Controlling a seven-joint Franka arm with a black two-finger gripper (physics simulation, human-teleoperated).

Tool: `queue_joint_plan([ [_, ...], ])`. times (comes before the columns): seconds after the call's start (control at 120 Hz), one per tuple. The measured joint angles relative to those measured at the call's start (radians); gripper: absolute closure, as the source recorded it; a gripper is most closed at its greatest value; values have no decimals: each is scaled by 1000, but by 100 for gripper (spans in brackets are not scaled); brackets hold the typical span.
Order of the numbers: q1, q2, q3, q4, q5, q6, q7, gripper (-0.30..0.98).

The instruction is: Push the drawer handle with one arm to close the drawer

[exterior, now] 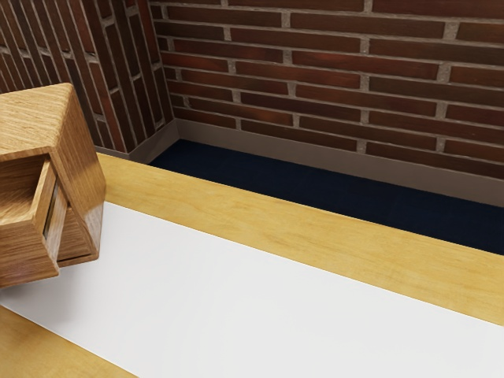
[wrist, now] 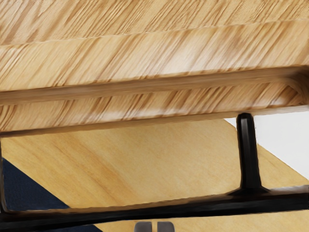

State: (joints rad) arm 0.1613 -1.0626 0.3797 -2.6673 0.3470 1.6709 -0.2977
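A wooden cabinet (exterior: pixel 83 169) stands at the exterior view's left edge, its drawer (exterior: pixel 24 250) pulled out and partly cut off by the frame. In the wrist view, the black handle (wrist: pixel 145 211) runs as a long bar, with a post joining it to the striped wooden front (wrist: pixel 145 104). My gripper (wrist: pixel 154 227) has its two grey fingertips close together beyond the bar, on the side away from the wood. It is shut, with nothing visible between the tips. Whether it touches the handle, I cannot tell.
A white strip (exterior: pixel 260 299) lies along the light wooden table (exterior: pixel 315 228), reaching up to the cabinet. Beyond the table's far edge are a dark blue floor (exterior: pixel 260 173) and a brick wall (exterior: pixel 315 71).
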Motion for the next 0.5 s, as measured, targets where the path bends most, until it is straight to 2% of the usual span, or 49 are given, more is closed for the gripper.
queue_joint_plan([
  [0.35,-30,38,42,28,31,42,-3,79],
  [0.5,-77,78,86,60,51,49,-5,79],
])
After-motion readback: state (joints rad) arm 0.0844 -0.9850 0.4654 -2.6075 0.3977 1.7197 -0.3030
